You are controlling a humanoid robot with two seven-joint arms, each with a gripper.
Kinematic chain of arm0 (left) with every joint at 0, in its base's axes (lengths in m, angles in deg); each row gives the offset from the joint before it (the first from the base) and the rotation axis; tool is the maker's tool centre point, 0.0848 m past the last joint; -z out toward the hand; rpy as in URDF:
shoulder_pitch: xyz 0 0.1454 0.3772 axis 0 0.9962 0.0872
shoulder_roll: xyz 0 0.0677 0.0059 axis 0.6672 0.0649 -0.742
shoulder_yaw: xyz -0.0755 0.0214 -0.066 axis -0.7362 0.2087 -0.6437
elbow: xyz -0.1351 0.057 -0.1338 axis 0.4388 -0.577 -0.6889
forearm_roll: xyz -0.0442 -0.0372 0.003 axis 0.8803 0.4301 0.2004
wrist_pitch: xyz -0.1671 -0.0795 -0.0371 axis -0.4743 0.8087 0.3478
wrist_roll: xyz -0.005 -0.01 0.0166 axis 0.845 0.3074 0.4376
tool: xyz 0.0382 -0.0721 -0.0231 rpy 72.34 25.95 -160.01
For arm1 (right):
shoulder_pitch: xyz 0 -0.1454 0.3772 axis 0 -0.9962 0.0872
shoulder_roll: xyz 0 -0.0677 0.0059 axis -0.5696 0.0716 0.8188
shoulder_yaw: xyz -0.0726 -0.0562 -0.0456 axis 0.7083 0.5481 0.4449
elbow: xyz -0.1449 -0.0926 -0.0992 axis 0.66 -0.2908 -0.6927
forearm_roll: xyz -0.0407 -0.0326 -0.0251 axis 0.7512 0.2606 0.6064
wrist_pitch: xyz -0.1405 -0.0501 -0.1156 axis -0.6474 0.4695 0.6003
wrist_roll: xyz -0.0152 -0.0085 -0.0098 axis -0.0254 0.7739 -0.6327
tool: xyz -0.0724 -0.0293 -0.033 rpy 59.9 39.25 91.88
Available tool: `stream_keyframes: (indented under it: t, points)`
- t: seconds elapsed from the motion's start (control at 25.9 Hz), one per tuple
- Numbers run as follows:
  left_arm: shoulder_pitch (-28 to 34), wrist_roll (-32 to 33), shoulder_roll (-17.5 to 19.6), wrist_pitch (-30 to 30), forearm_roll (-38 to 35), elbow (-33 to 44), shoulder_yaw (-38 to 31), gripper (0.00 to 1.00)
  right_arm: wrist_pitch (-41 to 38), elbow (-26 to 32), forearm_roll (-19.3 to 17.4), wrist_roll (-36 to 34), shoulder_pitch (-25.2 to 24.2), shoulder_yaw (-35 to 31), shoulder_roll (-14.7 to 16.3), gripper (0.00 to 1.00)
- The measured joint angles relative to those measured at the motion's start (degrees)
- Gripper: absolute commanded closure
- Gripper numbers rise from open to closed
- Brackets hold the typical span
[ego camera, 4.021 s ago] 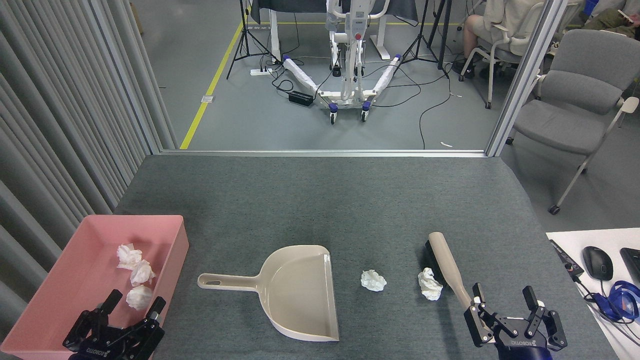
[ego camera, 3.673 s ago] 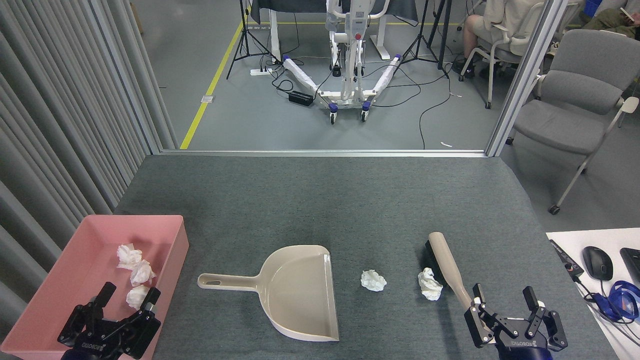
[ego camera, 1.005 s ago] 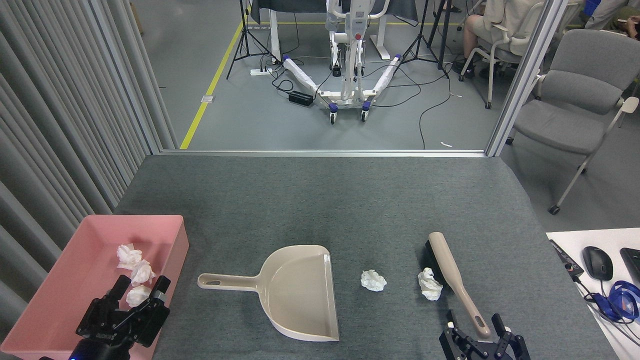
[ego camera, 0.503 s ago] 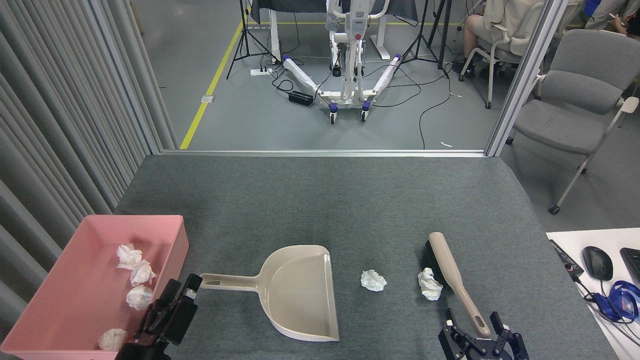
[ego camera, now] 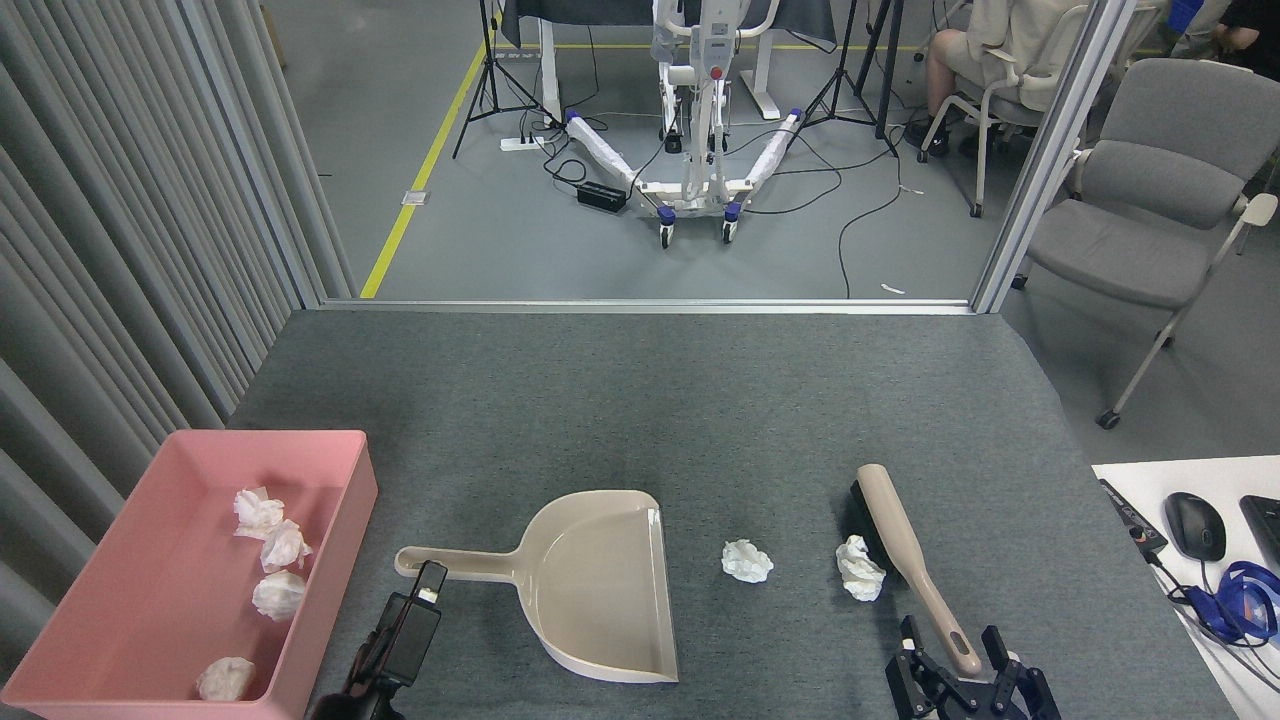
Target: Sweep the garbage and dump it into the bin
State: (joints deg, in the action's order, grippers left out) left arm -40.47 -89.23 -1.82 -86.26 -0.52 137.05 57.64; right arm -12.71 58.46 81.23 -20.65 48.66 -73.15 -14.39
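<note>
On the grey mat (ego camera: 640, 400), lying between dustpan (ego camera: 590, 585) and brush (ego camera: 905, 555): two garbage wads (ego camera: 747, 561); four more sitting in the bin (ego camera: 120, 610). Left gripper (ego camera: 425, 590), edge-on, spread unclear, now nearing the dustpan handle, having left the bin. Right gripper (ego camera: 962, 668) straddling the brush handle, spread.

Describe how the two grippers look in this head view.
Both are black. The left gripper appears edge-on as a boxy, narrow block with a small pale tip. The right gripper shows angular linked fingers in a fork shape, with small light details at the fingertips. No readable markings.
</note>
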Motion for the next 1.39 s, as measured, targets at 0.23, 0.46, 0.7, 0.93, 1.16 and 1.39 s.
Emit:
stream_keyframes:
  t: [0.23, 0.46, 0.7, 0.93, 1.16, 1.39]
  points:
    - [-2.69, -2.93, -1.37, 0.02, 0.13, -5.99, 1.67, 0.04, 0.04, -0.01, -0.20, -0.14, 0.02, -0.01, 0.13, 0.18]
    - [-6.50, -3.94, -2.75, -0.35, 0.15, -12.47, 1.69, 0.04, -0.28, -0.01, -0.30, 0.11, 0.03, -0.02, 0.54, 0.30]
    - [-9.29, -6.28, -3.18, -0.44, 1.14, -17.41, 1.09, 0.04, -0.53, -0.03, -0.60, 0.22, 0.10, -0.09, 0.83, 0.49]
    - [-10.82, -7.07, -4.41, -0.44, 2.15, -21.12, 0.80, 0.04, -1.15, -0.05, -0.64, 0.29, 0.11, -0.08, 0.94, 0.73]
    - [-12.68, -7.92, -5.52, -1.83, 4.34, -24.13, -0.28, 0.05, -1.67, -0.07, -0.59, 0.33, 0.11, -0.09, 1.24, 0.84]
    - [-14.01, -8.57, -6.48, -3.01, 5.17, -26.56, -0.71, 0.11, -1.93, -0.05, -0.59, 0.52, 0.03, -0.11, 1.26, 0.98]
